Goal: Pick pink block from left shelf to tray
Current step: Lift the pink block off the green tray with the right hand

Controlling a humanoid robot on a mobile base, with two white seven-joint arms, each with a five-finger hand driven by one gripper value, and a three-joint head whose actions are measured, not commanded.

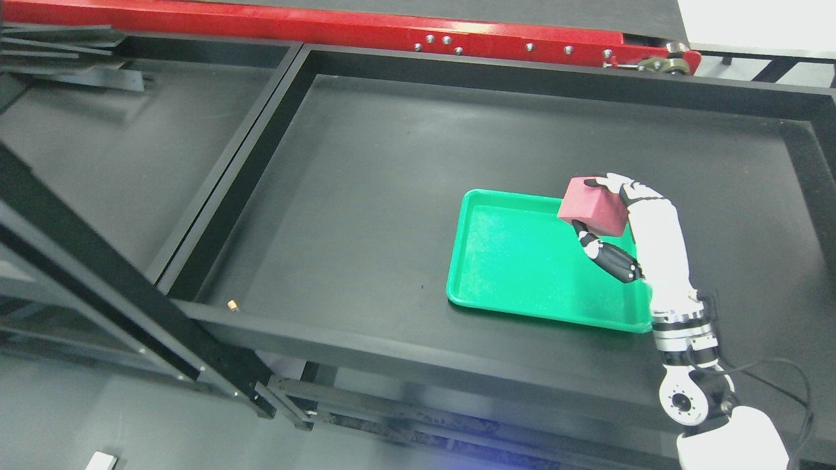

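1. A black walled table [366, 196] fills the frame.
2. A green tray [522, 261] lies flat on it, toward the right.
3. The robot's right hand [617, 228] grips a pink block [593, 206] over the tray's far right corner.

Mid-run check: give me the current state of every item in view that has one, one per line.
pink block: held in the right hand, tilted, lifted over the tray's upper right corner, not set down.
right hand: shut on the pink block, fingers above and thumb below.
green tray: lying flat on the black table, nothing resting in it.
black table: carries the tray; a small brass-coloured piece sits on its front rim.
left hand: not in view.
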